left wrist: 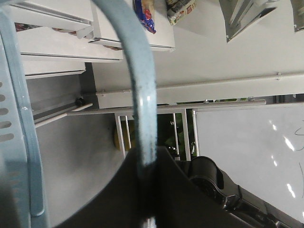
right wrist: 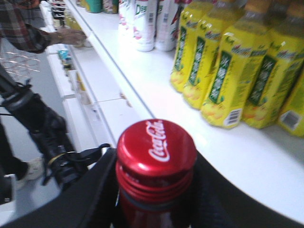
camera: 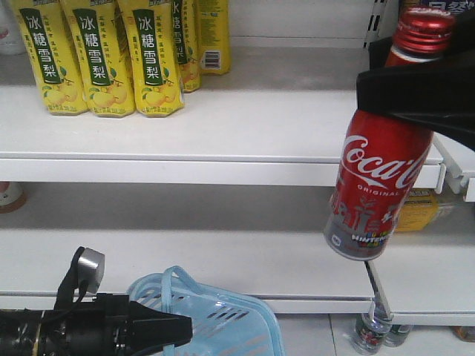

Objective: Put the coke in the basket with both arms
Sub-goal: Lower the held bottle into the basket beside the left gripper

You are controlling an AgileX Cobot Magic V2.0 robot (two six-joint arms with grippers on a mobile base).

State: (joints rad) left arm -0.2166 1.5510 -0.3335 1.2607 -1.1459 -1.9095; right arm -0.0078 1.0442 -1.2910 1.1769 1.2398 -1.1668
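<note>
The coke [camera: 378, 174], a slim red metal bottle with white script, hangs tilted in front of the shelves at the right of the front view. My right gripper [camera: 404, 89] is shut on its neck just below the ribbed cap [right wrist: 156, 147]. The light blue basket [camera: 223, 322] sits low at the bottom centre, below and left of the bottle. My left gripper [camera: 182, 330] reaches in from the bottom left and is shut on a basket handle [left wrist: 145, 99], which runs down between its jaws. A silver cylinder [camera: 91, 265] rides on that arm.
Yellow pear-drink bottles [camera: 100, 55] crowd the upper white shelf [camera: 185, 137]. A lower shelf [camera: 223, 252] runs behind the basket, with a yellow packet [camera: 419, 208] and small cans [camera: 371, 334] at the right. A person's hand [right wrist: 71, 35] rests on the shelving farther along the aisle.
</note>
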